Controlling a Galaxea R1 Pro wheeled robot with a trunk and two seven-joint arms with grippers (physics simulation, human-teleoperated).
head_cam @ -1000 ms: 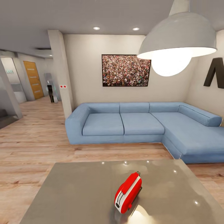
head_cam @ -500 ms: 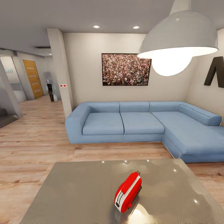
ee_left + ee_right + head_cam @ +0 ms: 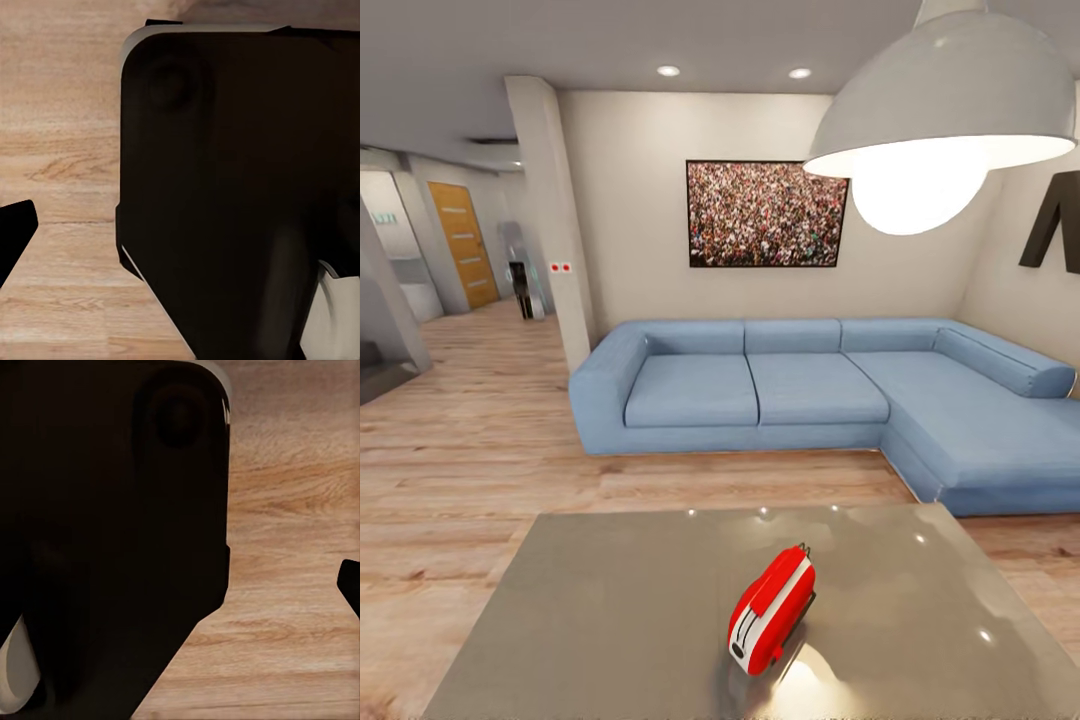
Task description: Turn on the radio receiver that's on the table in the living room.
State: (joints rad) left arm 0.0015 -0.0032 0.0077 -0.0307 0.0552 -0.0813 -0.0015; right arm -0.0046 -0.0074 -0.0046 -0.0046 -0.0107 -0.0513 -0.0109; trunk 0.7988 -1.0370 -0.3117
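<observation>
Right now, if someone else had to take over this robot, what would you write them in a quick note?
Grippers: the wrist views show dark robot parts over the light wood floor; open or shut cannot be told.
Things: the small rounded red radio receiver rests tilted on the glossy grey-beige low table, right of its middle, in front of the blue L-shaped sofa.
Done: the robot faces the table.
Left: reach the radio and switch it on.

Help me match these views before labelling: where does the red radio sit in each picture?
Head view: the radio receiver lies on the table, right of centre, near the bottom edge.
Left wrist view: not in it.
Right wrist view: not in it.
Shared landmark: the light wood floor.
</observation>
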